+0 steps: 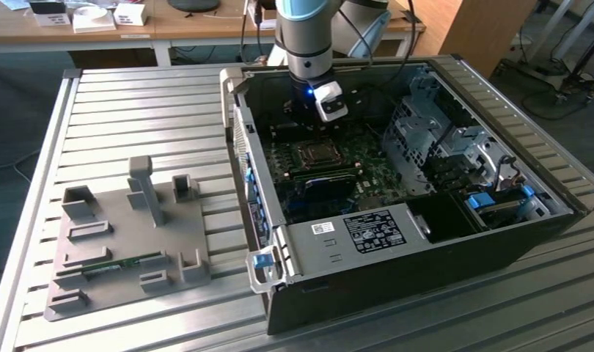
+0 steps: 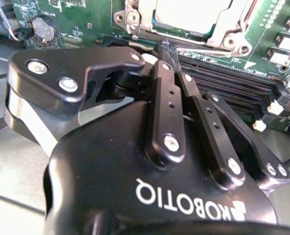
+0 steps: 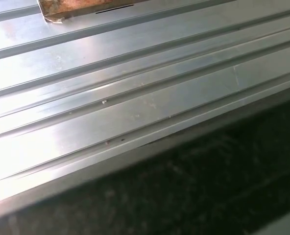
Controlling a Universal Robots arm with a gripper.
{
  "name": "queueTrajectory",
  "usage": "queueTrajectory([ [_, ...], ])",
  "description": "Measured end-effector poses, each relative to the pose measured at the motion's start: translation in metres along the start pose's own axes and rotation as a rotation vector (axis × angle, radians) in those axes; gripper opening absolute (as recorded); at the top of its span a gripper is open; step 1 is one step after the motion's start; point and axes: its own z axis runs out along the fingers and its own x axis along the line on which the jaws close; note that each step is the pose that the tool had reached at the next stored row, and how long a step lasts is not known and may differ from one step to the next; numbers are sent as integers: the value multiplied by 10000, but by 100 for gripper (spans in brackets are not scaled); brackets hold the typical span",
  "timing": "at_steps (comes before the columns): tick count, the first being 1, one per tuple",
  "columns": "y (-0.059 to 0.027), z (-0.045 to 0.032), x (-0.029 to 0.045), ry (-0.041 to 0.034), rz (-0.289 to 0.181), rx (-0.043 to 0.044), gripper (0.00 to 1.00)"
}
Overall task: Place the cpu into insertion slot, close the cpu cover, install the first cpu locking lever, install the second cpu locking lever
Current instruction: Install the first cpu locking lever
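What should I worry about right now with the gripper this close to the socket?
1. The gripper sits right at the edge of the cpu cover; a sideways slip could scrape the cpu.
2. The memory slots lie just beside the fingertips and might get knocked.
3. The computer case wall is near the arm, leaving little room.

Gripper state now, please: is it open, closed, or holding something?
Gripper: closed, fingers together, nothing visibly held; its tip sits at the edge of the cpu cover on the motherboard.
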Motion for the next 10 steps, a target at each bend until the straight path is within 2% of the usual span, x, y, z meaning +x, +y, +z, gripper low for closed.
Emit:
queueTrajectory([
  [10,21,7,1,-11,79,12,11],
])
